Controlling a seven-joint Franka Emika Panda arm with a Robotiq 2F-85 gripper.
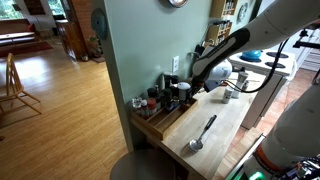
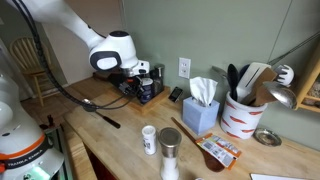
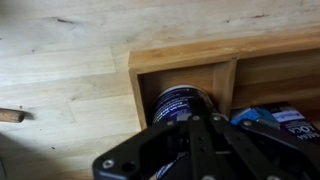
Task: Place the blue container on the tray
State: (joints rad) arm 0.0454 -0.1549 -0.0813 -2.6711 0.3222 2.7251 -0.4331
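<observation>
— What's under you?

— The counter (image 1: 228, 125), and at its wall end the tray (image 1: 157, 121). My gripper (image 3: 203, 125) hangs low over the tray's corner compartment.

— And the blue container?

— The blue container (image 3: 180, 104), as I read that round white top, stands inside that corner compartment, right beside my fingertips. I can pick it out in the second exterior view.

— Holding it, or let go?

— I cannot tell. My fingers run together beside it, and nothing shows whether they touch it.

— What could go wrong?

— A sideways pull could clip its rim and tip it against the tray's divider or the packet (image 3: 272, 118) next door. The jars (image 1: 152, 98) crowd the tray, so opening wide might knock one over.
</observation>
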